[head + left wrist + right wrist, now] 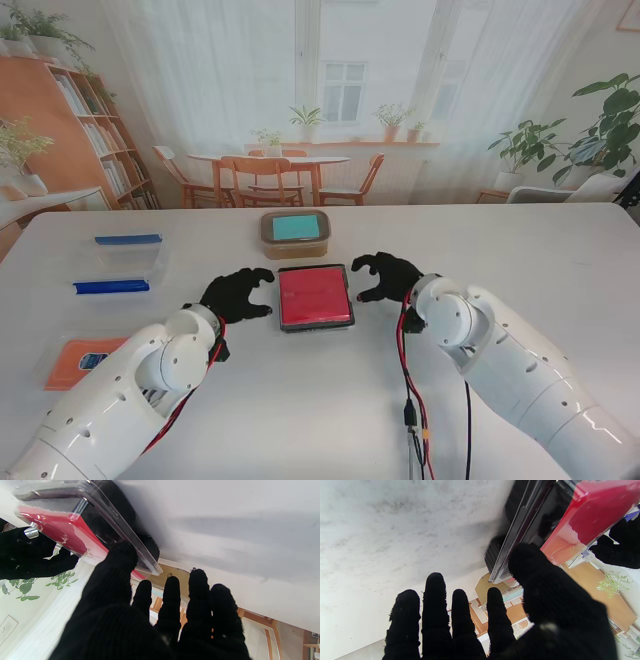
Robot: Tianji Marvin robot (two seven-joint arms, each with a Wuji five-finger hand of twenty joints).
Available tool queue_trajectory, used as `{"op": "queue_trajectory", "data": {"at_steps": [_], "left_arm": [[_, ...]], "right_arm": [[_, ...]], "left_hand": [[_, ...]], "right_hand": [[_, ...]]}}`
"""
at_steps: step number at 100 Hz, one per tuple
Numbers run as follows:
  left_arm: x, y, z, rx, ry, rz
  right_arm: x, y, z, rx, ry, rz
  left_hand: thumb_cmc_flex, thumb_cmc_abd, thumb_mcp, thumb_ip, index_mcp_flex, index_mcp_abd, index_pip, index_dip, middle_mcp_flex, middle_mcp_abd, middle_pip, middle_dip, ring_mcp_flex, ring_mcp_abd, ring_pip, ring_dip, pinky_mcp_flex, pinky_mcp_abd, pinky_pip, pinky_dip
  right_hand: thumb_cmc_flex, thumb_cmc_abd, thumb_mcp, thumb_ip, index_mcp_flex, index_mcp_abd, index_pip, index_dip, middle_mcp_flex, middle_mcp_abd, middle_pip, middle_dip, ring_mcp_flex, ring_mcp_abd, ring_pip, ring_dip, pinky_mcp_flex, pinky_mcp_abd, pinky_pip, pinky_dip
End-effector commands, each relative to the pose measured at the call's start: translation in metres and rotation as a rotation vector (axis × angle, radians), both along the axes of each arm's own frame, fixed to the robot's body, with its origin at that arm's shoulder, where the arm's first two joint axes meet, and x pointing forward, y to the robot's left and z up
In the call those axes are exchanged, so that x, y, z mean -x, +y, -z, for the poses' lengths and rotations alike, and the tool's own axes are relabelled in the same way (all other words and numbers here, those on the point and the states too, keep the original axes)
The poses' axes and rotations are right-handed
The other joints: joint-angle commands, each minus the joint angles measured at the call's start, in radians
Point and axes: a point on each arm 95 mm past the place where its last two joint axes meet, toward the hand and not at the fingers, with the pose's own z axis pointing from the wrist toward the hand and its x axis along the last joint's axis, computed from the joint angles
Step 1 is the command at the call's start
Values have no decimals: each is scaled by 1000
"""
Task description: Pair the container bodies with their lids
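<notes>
Red-lidded container (315, 297) at centre of surface (520, 250), between hands. Left hand (237, 294) just short of its left edge, right hand (386, 274) just short of its right; fingers spread, gripping nothing.

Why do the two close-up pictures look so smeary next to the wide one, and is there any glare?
The stand view is sharp and evenly daylit. In the left wrist view the red-lidded container sits very near the lens, soft-edged, with small bright glints on its clear rim. In the right wrist view the same container is blurred, and the table looks mottled and grey.
</notes>
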Motion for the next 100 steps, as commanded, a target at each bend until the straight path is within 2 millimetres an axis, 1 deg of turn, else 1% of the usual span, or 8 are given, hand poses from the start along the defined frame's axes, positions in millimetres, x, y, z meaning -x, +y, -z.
{"op": "queue_trajectory", "data": {"at_steps": [1, 64, 100], "left_arm": [[0, -4, 2, 9, 10, 5], [-7, -17, 4, 28, 33, 20], [-8, -17, 4, 23, 43, 18]], "right_arm": [[0, 1, 2, 5, 14, -6], [3, 1, 6, 10, 26, -18], [-1, 5, 3, 0, 32, -24]], "left_hand": [[10, -18, -3, -22, -32, -16, 7, -22, -36, -14, 8, -5, -30, -15, -16, 14, -18, -36, -12, -3], [9, -14, -7, -24, -34, -18, 7, -30, -41, -16, 3, -9, -35, -17, -21, 11, -39, -42, -20, -9], [7, -15, -8, -23, -37, -21, 6, -33, -44, -18, 0, -11, -40, -16, -26, 9, -53, -44, -26, -14]], "right_hand": [[-18, -36, -15, -14, -35, 4, 10, 16, -43, -19, 13, 15, -35, -16, 17, 17, -13, -25, 32, 15], [-25, -36, -21, -15, -33, 10, 11, 16, -48, -20, 14, 13, -49, -18, 11, 21, -34, -21, 25, 11], [-38, -38, -31, -15, -30, 13, 1, 9, -47, -19, 13, 12, -56, -17, 9, 22, -42, -18, 22, 12]]}}
